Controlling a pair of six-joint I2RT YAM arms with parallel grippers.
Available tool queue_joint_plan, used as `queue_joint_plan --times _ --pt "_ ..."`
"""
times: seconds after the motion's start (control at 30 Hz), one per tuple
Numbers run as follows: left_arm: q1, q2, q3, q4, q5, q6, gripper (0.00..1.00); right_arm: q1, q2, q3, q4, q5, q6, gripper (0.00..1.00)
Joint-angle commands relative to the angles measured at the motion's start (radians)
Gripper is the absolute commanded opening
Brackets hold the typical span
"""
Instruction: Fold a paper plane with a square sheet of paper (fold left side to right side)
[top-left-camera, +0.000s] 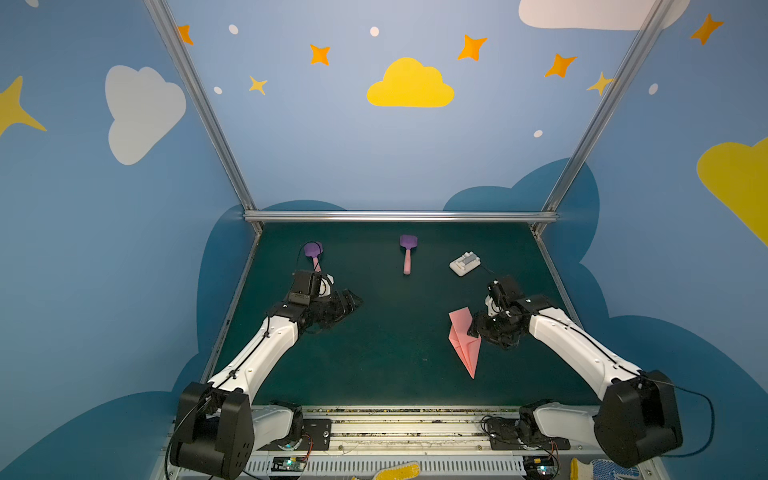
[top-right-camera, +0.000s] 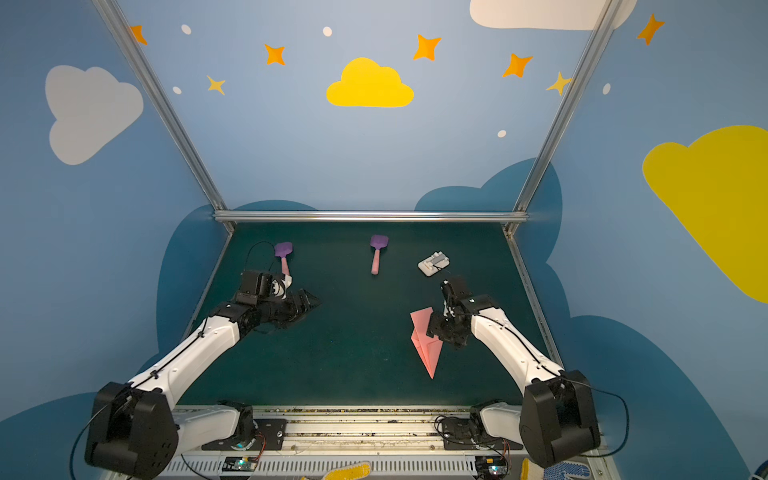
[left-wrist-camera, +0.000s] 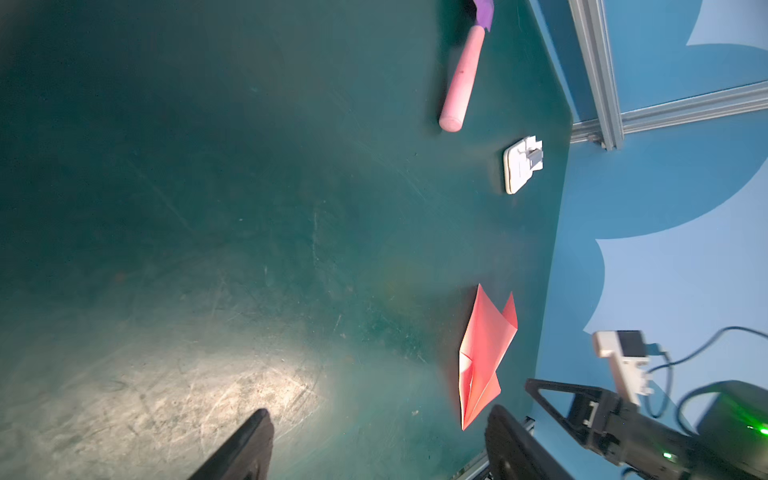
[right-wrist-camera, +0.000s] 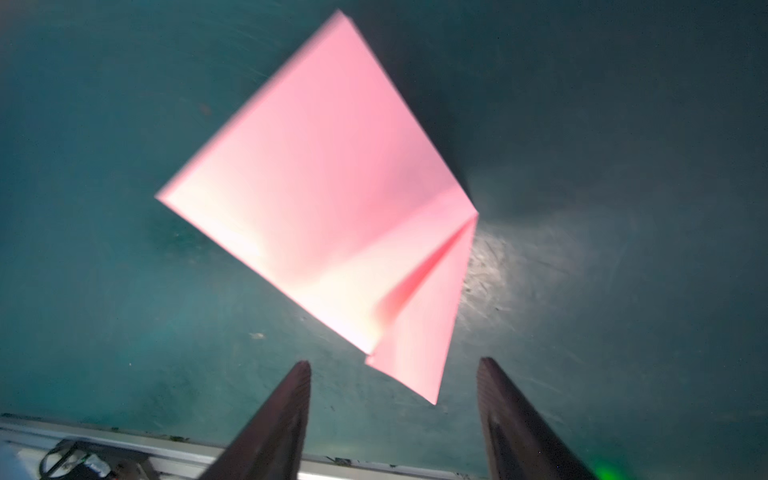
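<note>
Quick count on the bench (top-left-camera: 395, 365): one pink paper plane (top-left-camera: 464, 340), two purple spatulas (top-left-camera: 407, 259) (top-left-camera: 312, 250) with pink handles, and one small white block (top-left-camera: 464, 263), looks like plastic but it's tiny.

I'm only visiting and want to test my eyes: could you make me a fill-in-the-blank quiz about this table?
1. The plane is folded from ____ paper.
2. The table holds ____ spatulas.
3. The left gripper is open and holds ____.
Missing words: pink; two; nothing.
</note>
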Motion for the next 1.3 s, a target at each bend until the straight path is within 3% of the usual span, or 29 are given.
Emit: queue_joint_plan --times 0.0,0.2,0.37,0.57,0.77,0.9,1.1,1.17,1.27 --pt "-0.012 -0.001 0.002 -0.002 0.019 0.022 0.81 -0.042 -0.063 -0.109 0.111 -0.135 0.036 0.70" --pt "-0.046 0.017 0.002 0.016 0.019 0.015 0.82 -0.032 -0.055 -0.279 0.315 -0.258 0.144 0.77" --pt "-0.076 0.039 0.007 0.034 0.016 0.009 0.82 0.021 -0.059 -0.351 0.407 -0.225 0.267 0.77" --pt "-0.100 0.058 0.019 0.048 0.012 0.004 0.82 0.160 -0.069 -0.367 0.504 -0.159 0.417 0.77" --pt "-0.115 0.071 0.029 0.047 0.009 0.010 0.83 0.320 0.144 -0.235 0.667 -0.154 0.466 0.77" --pt "-0.130 0.070 0.039 0.023 0.017 0.027 0.85 0.386 0.225 -0.088 0.647 -0.164 0.432 0.76" --pt "-0.203 0.076 0.047 0.010 0.056 0.049 0.82 0.325 0.087 -0.070 0.506 -0.156 0.393 0.76" --pt "-0.245 0.098 0.048 0.030 0.075 0.044 0.77 0.260 0.028 -0.094 0.456 -0.171 0.376 0.76" --pt "-0.312 0.148 0.056 0.091 0.100 0.017 0.61 0.140 -0.042 -0.134 0.398 -0.237 0.325 0.76"
